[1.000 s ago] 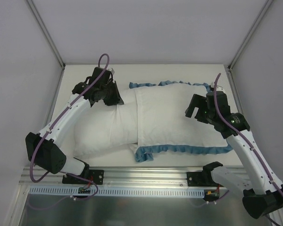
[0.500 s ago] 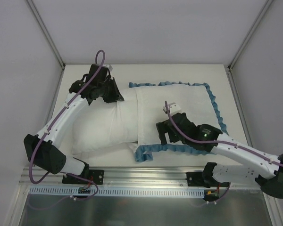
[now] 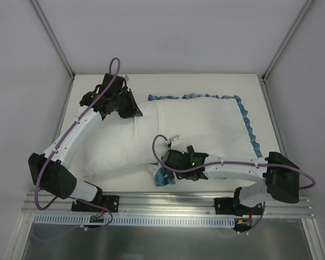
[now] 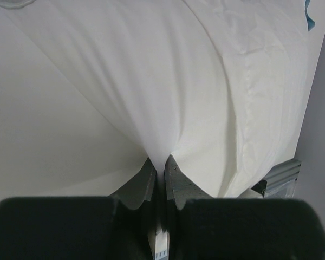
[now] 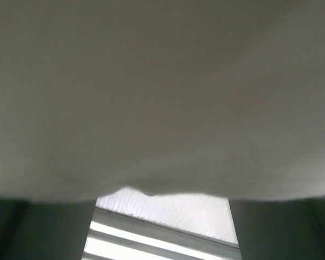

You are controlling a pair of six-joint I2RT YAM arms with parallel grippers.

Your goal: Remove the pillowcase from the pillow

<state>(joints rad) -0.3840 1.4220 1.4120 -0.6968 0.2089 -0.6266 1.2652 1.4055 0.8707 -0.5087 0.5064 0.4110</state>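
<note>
Top external view: the pillowcase [image 3: 206,127] stretches rightward from its mouth, where the wide-open, empty right pincer [image 3: 165,161] sits; the left pincer [image 3: 131,110] tightly pinches the pillow [image 3: 116,143].

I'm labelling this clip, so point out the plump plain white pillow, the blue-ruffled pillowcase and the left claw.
Plump plain white pillow [image 3: 116,146]: top view, its bare left half.
White-inside pillowcase with teal-blue ruffled edging [image 3: 206,122]: top view, middle of its white panel.
Left claw [image 4: 162,165]: left wrist view, midway between its shut fingertips.
</note>
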